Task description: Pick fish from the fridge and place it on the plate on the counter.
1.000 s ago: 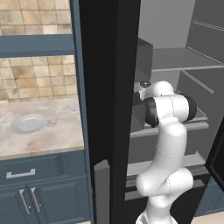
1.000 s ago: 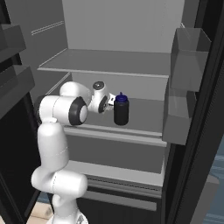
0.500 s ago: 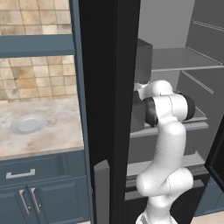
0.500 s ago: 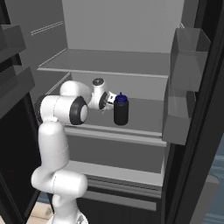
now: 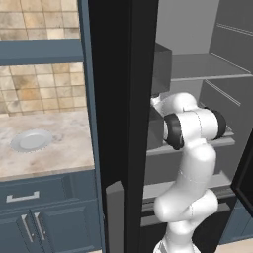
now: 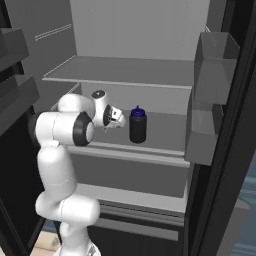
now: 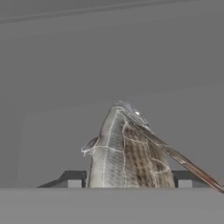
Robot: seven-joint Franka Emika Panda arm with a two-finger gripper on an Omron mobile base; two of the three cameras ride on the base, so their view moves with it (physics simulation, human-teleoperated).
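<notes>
The fish (image 7: 127, 151) looks slick and limp – a grip across the thick middle of the body, not the thin fins, seems safest, since it could slide out. It is grey-brown, scaled, with pale seams and a reddish fin edge. It lies inside the fridge (image 6: 135, 75), on the shelf beside the dark bottle (image 6: 137, 125), between the gripper (image 7: 129, 183) fingertips (image 7: 73, 179), which are open on either side of it.

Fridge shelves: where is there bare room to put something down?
The upper grey shelf is bare right across. The middle shelf is free right of the dark bottle with a blue cap; left of it is crowded by the hand and silvery-brown fish.
</notes>
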